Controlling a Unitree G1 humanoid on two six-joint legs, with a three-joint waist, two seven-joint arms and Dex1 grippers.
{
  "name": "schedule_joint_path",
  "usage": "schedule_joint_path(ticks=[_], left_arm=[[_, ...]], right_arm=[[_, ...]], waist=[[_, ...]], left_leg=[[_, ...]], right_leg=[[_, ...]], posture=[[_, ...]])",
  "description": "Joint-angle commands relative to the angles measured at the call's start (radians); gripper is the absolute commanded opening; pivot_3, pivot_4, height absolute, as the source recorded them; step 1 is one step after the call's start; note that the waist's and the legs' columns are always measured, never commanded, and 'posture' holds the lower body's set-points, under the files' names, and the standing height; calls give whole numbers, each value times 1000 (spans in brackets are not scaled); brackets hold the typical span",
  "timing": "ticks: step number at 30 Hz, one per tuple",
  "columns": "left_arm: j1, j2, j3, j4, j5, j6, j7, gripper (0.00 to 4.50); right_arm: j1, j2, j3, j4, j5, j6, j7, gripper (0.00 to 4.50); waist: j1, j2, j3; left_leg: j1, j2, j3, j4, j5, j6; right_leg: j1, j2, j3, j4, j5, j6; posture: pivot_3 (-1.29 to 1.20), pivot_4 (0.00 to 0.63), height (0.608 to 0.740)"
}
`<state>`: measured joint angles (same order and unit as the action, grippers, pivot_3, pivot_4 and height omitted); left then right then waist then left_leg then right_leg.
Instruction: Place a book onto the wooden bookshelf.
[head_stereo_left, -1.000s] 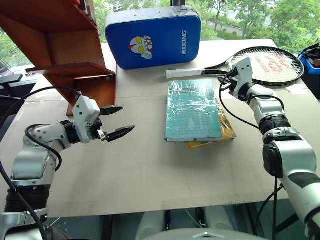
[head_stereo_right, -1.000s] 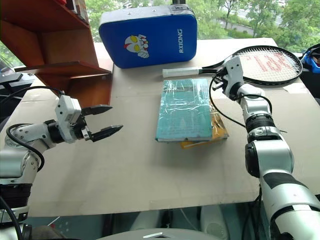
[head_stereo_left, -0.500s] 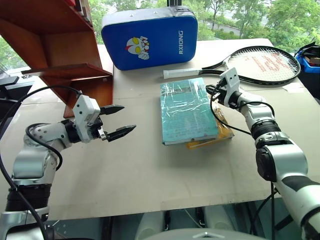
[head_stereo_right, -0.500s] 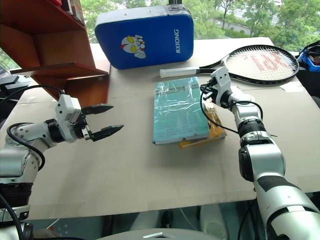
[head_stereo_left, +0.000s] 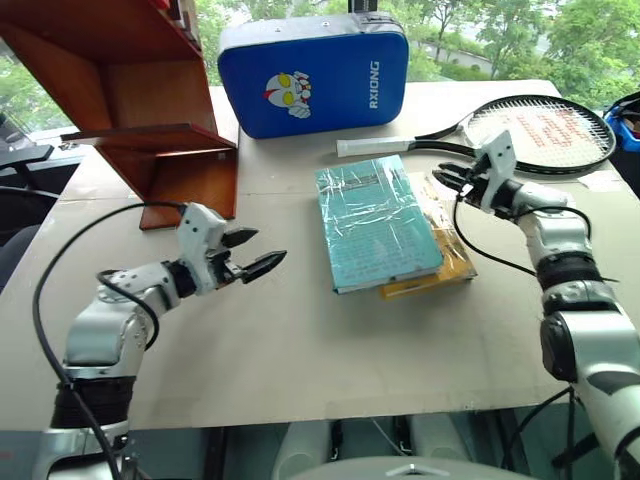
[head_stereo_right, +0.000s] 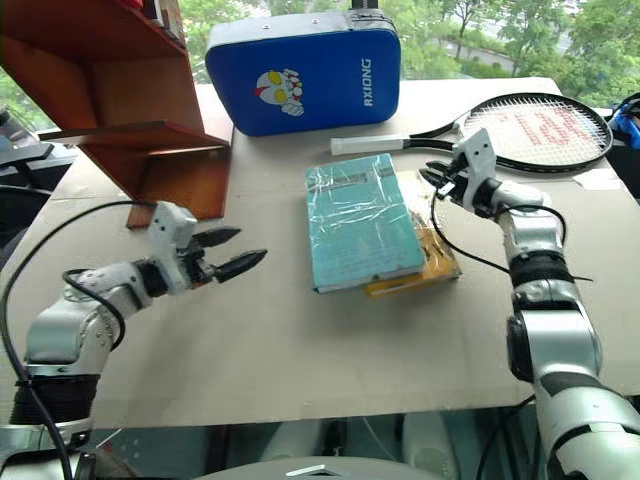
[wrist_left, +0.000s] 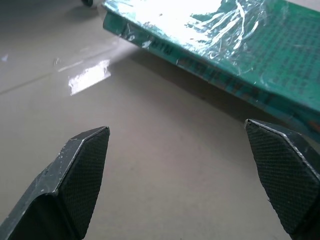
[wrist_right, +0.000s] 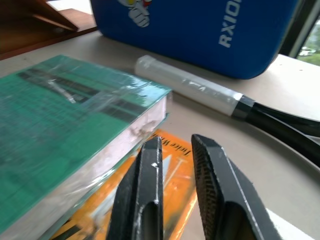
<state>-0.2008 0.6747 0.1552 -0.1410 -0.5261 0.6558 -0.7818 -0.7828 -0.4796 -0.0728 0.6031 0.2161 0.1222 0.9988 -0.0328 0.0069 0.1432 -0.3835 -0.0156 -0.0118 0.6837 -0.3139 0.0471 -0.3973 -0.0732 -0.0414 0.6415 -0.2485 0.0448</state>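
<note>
Book (head_stereo_left: 381, 224) flat near the middle of the table (head_stereo_left: 300, 350), wrapped in clear plastic, stacked on a smaller orange book (head_stereo_left: 440, 265) that juts out along its right edge and near corner. Not yet gripped; step in hand judged as the approach to grasp.

Left gripper (head_stereo_left: 252, 252) low over the table, just left of the book's spine, fingers spread wide, holding nothing. Right gripper (head_stereo_right: 440, 180) beside the book's far right corner, above the orange book, fingers parted by a narrow gap, holding nothing.

Next move likely: close the left gripper on the book's left edge, lift clear of the orange book, carry toward the far left corner.

Bookshelf (head_stereo_left: 150, 120) at that corner; lower board visible, nothing seen on it. Blue padded case (head_stereo_left: 312, 72) and racket (head_stereo_left: 520, 130) along the far edge.
</note>
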Motion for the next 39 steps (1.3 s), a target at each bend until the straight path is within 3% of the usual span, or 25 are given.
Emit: schedule_joint_path(ticks=[1, 5, 10, 13, 19, 22, 27, 30, 33, 36, 39], left_arm=[[-43, -86, -3, -103, -146, 189, 76, 4500], [-110, -254, 39, -80, -313, 381, 196, 4500], [-202, -369, 76, 65, -374, 531, 329, 4500], [-321, -429, 128, 235, -378, 578, 411, 4500], [-488, -479, 150, 493, -359, 607, 415, 4500], [-540, -481, 172, 570, -378, 634, 389, 3634], [-581, -479, 236, 630, -413, 681, 385, 1627], [-577, -474, 257, 534, -452, 706, 374, 198], [-573, -459, 239, 341, -474, 642, 327, 34], [-572, -348, 76, 72, -319, 428, 219, 34], [-648, -245, -10, -56, -182, 246, 187, 34]], right_arm=[[153, -83, -27, -402, 142, 212, 64, 2533], [388, -227, -150, -767, 324, 433, 77, 4465], [644, -347, -418, -1029, 575, 618, 82, 4465], [767, -375, -565, -1102, 622, 641, 71, 4465], [879, -359, -673, -1183, 675, 648, -18, 4465], [916, -352, -698, -1224, 710, 649, -62, 4500], [952, -349, -720, -1251, 745, 640, -106, 4500], [952, -353, -719, -1244, 758, 630, -120, 4500], [928, -360, -708, -1215, 761, 614, -125, 4500], [885, -375, -675, -1165, 755, 600, -113, 4500], [827, -391, -627, -1115, 749, 584, -94, 4500]], waist=[[7, 0, 0], [31, -1, 0], [44, -4, -1], [48, -8, -1], [47, -11, -1], [46, -11, -1], [47, -11, -1], [47, -12, -1], [47, -13, 0], [45, -14, 1], [47, -14, 1]], left_leg=[[-1, 0, 0, 0, 0, 0], [-1, 0, -1, 2, 0, 0], [2, -1, -1, 1, 0, 0], [5, -2, -4, 1, 0, 1], [5, -10, -8, 2, -1, 2], [5, -11, -9, 2, -1, 2], [5, -11, -13, 2, -1, 2], [5, -11, -13, 2, -1, 1], [4, -11, -13, 2, -1, 1], [4, -11, -13, 2, 0, 0], [5, -11, -13, 2, 1, -2]], right_leg=[[0, 0, 1, -1, 0, 0], [0, 0, 2, -1, 0, 0], [1, 1, 5, -2, 0, 0], [2, 3, 9, -1, 0, 0], [2, 3, 10, 0, 0, 1], [2, 3, 11, 0, 0, 1], [1, 3, 11, 0, -1, 1], [1, 2, 11, 0, -1, 1], [1, 1, 11, 0, -1, 1], [1, 1, 12, 0, -1, 1], [1, 1, 12, 0, 0, 1]], posture=[[0, 150, 740], [0, 150, 740], [0, 150, 740], [0, 150, 740], [0, 150, 740], [0, 150, 740], [0, 150, 740], [0, 150, 740], [0, 150, 740], [0, 150, 740], [0, 150, 740]])
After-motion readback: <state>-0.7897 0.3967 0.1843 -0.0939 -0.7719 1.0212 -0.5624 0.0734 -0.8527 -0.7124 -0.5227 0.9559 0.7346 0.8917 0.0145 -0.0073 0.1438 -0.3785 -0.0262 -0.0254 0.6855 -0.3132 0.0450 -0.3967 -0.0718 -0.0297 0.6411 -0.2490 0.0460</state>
